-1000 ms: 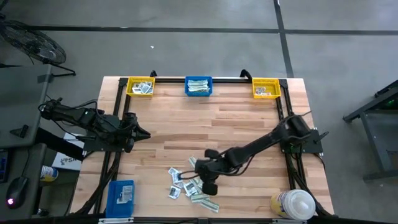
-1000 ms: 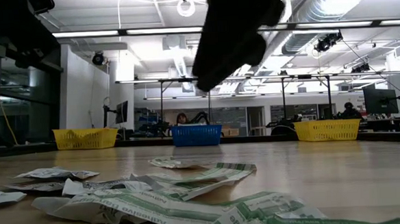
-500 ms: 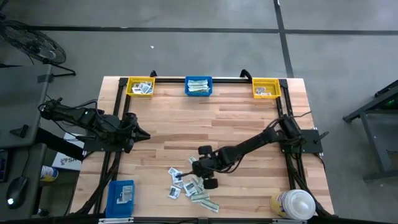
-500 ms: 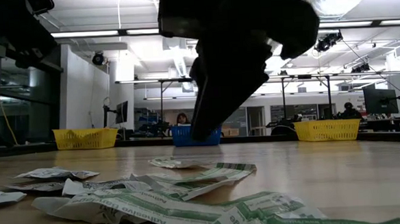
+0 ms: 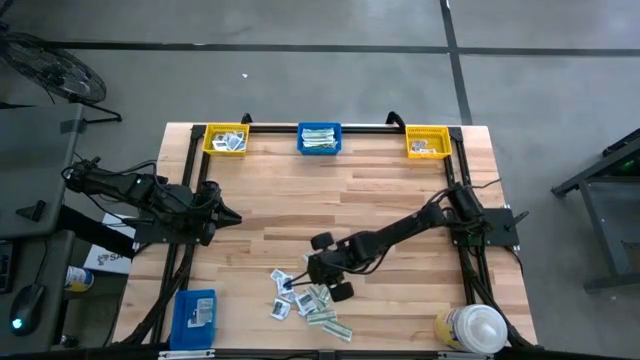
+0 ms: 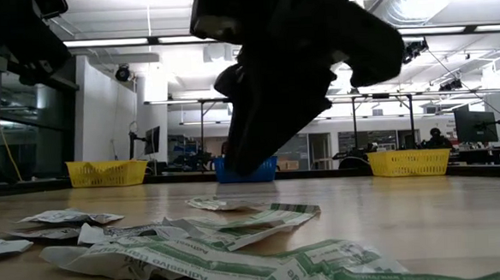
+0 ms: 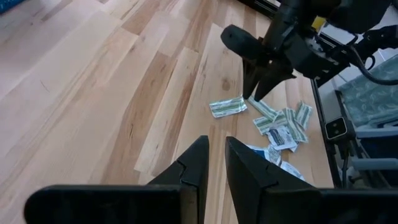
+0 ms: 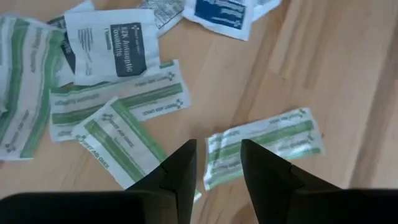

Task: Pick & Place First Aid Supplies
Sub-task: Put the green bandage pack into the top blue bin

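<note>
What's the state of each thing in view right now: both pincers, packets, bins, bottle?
right pincer: open, fingers apart, empty, over a green-striped strip by the packet pile
left pincer: open a little, empty, waiting at the table's left side
packet pile: loose, flat on the table
yellow bins and: upright, holding packets
blue bin: upright, holding green strips
bottle: capped
</note>
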